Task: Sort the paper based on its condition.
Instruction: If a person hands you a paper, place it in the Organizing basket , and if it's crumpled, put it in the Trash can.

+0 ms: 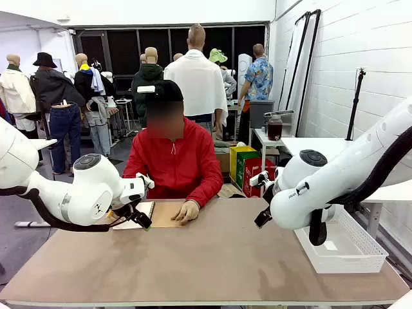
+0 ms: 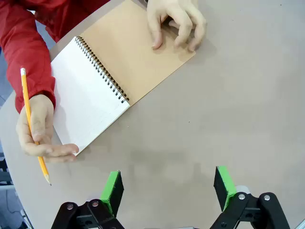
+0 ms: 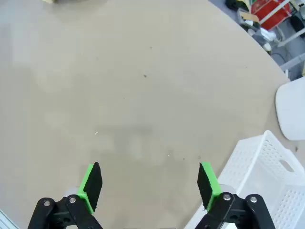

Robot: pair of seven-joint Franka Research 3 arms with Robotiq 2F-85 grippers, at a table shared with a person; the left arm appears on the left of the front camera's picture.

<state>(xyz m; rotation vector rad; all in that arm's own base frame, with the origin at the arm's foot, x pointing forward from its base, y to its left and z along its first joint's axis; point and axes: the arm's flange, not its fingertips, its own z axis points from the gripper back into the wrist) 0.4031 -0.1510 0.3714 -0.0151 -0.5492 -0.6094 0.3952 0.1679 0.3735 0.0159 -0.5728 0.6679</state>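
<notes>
Loose paper is out of view. A spiral-bound notebook [image 2: 138,52] lies open on the table in front of the person, brown cover folded out and a blank white page [image 2: 86,100] showing. One of the person's hands [image 2: 176,21] rests on the cover. The other hand holds a yellow pencil [image 2: 32,124] beside the page. My left gripper [image 2: 167,183] hovers open just short of the notebook [image 1: 158,214], holding nothing. My right gripper [image 3: 150,181] is open over bare tabletop, with nothing between its fingers.
A white plastic mesh tray [image 1: 341,248] stands at the table's right edge, under my right arm [image 1: 309,193], and its corner [image 3: 252,181] lies beside the right fingers. Bare brown tabletop [image 1: 212,257] spreads across the middle and front.
</notes>
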